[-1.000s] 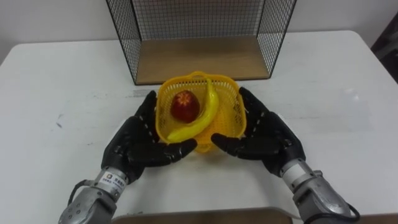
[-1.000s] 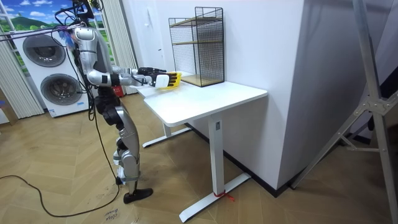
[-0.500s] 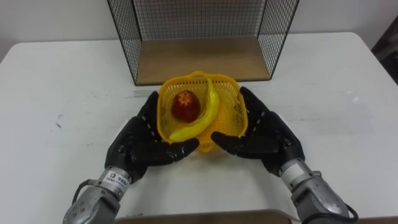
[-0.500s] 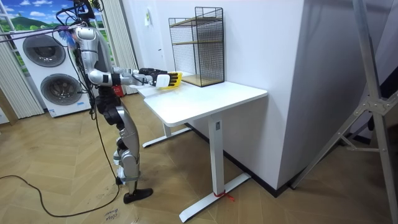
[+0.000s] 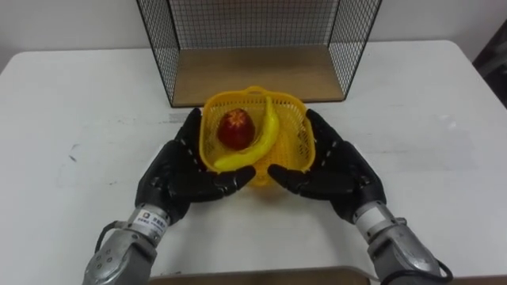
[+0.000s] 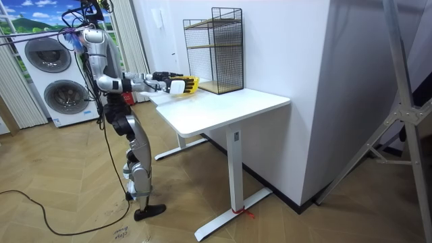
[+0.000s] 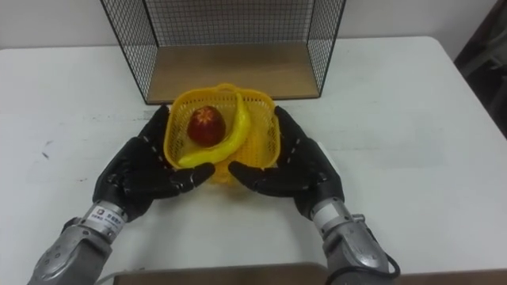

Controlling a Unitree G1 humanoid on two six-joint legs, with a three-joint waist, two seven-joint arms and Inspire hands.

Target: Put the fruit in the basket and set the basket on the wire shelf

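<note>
Yellow basket (image 5: 296, 133) holding apple (image 5: 235, 128) and banana (image 5: 266, 138), pressed between left hand (image 5: 170, 179) and right hand (image 5: 341, 174), fingers outstretched, near wire shelf (image 5: 253, 75).

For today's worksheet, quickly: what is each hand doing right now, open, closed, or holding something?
Left hand: open, pressed flat against the basket's left side.
Right hand: open, pressed flat against its right side.

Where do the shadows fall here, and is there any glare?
Left eye view: the white table is evenly lit, with only a faint soft shadow under the left hand, right hand and yellow basket; small glints show on the dark hands. Room view: even light, no glare on the tabletop, the floor below softly shaded.
</note>
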